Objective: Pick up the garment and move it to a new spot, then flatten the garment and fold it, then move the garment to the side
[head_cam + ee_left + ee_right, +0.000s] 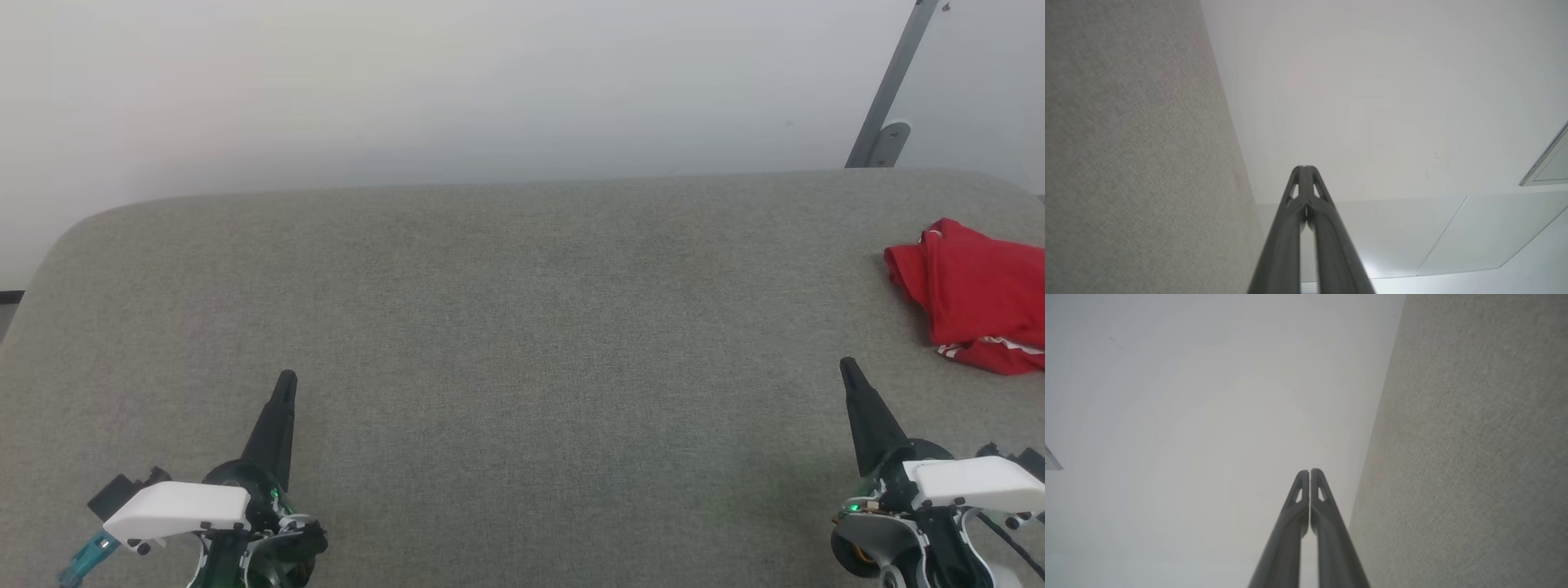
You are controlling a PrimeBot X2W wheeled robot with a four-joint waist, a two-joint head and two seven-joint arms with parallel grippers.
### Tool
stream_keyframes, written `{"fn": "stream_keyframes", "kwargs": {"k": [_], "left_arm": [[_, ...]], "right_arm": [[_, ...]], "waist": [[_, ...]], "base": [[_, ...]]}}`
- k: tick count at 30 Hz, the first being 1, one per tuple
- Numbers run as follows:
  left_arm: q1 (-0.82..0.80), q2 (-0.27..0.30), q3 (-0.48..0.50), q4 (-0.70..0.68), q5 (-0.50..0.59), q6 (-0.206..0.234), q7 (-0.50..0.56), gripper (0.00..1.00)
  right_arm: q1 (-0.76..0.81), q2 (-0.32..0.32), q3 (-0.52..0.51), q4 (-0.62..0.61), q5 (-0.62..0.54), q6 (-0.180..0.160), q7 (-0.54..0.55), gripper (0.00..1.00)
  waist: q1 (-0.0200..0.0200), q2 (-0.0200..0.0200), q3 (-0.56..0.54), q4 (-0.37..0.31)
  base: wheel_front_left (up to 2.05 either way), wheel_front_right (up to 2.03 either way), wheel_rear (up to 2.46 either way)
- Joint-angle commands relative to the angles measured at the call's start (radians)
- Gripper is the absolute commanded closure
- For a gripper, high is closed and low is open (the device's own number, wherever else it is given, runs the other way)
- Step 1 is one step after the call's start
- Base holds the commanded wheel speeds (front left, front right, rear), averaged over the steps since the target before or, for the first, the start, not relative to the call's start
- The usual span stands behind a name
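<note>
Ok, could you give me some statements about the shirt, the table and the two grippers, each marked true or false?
1. The garment lies near the right edge of the table. True.
2. The right gripper is holding the garment. False: it is shut on nothing and is apart from the garment.
3. The left gripper is wide open. False: its fingers are closed together.
4. The garment is spread out flat. False: it lies in a compact, creased bundle.
5. Both grippers are at the table's near side. True.
</note>
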Motion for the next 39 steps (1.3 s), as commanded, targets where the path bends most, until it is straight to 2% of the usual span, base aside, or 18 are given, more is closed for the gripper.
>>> {"fn": "stream_keyframes", "kwargs": {"k": [1, 39], "left_arm": [[-0.011, -0.002, 0.0, 0.0, -0.003, 0.0, 0.0, 1.0], [-0.011, -0.002, 0.0, 0.0, -0.003, 0.0, 0.0, 1.0]], "right_arm": [[-0.005, 0.003, -0.001, -0.003, 0.004, 0.0, 0.001, 1.0], [-0.005, 0.003, -0.001, -0.003, 0.004, 0.0, 0.001, 1.0]], "waist": [[0.0, -0.0001, 0.0, 0.0], [0.0, -0.0001, 0.0, 0.0]], "base": [[0.0, 0.0, 0.0], [0.0, 0.0, 0.0]]}}
